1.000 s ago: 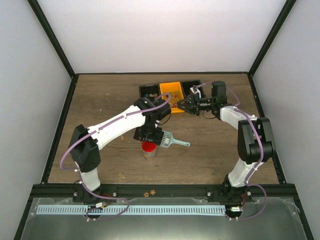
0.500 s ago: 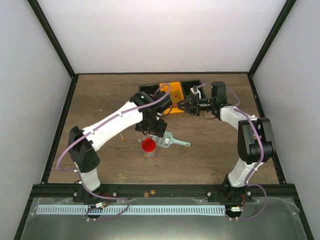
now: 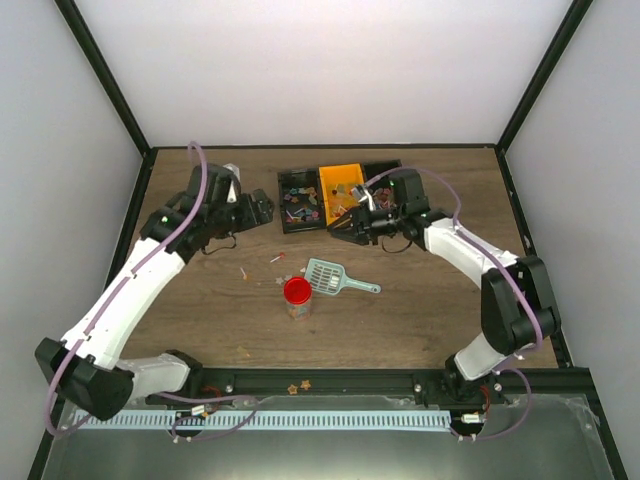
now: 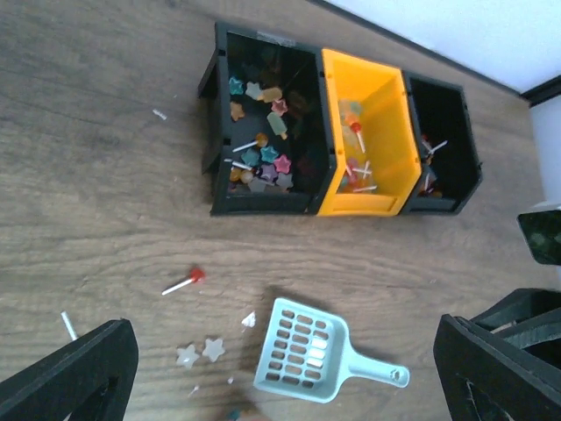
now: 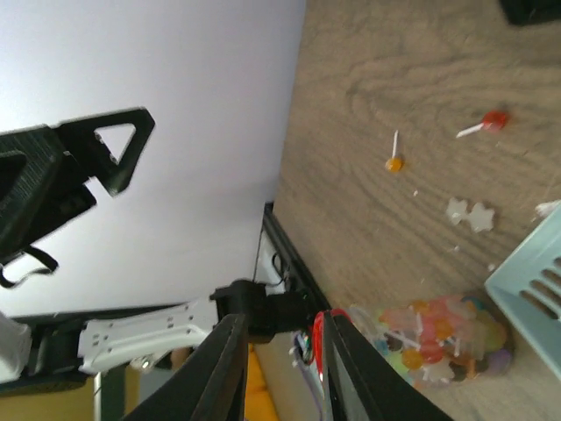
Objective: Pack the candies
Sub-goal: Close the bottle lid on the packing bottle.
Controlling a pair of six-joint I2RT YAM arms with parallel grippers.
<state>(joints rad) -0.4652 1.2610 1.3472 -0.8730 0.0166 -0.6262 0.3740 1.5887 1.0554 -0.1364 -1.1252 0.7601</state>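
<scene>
Left wrist, unlike right: binned candies (image 4: 282, 164)

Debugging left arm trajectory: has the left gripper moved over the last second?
Yes. The left gripper was right by the red-lidded jar; in the top view it has swung away up-left and is now beside the black bin's left end.

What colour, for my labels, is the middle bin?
The middle bin is orange-yellow, best in left wrist view.
</scene>
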